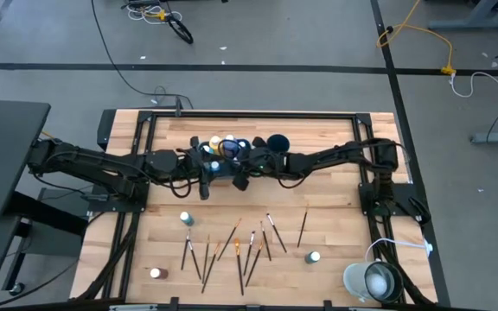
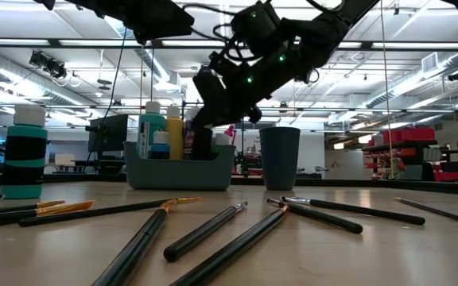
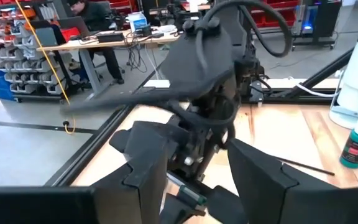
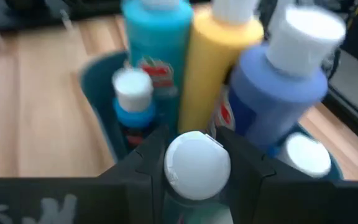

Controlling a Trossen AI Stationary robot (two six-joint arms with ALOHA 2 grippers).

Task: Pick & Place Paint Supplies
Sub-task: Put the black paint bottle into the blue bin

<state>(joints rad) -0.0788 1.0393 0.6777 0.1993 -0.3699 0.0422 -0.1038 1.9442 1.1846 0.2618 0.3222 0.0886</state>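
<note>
High view: both dark arms reach in from the sides and meet over the far middle of the wooden table [image 1: 335, 216], just above the teal rectangular plastic tray [image 2: 180, 171]. Left arm stretched flat from the left edge, its left gripper [image 1: 204, 184] on the near-left side of the tray, jaws apart with nothing between them; in the left wrist view they frame only the right arm's wrist. Right arm extends from the right, wrist bent down so the right gripper [image 4: 194, 163] points into the tray. Right wrist view: jaws partly closed on either side of the white cap of a small white-capped paint bottle [image 4: 196, 165], fingers touching it, bottle low inside the tray. Standing beside it in the tray: a teal-blue paint bottle [image 4: 157, 37], a yellow paint bottle [image 4: 213, 59], a periwinkle-blue paint bottle [image 4: 281, 93], plus a short blue one [image 4: 132, 102]. Dark blue round cup [image 2: 279, 157] stands just right of the tray. On the near half of the table, about ten thin, mostly black-handled paintbrushes [image 1: 236, 246] lie scattered flat, well apart from the tray. Loose bottles among them: one teal [image 1: 186, 219] left of the brushes, one brown [image 1: 156, 273] near-left, one teal [image 1: 313, 257] to the right. White lamp-like object [image 1: 379, 278] at near-right corner.
</note>
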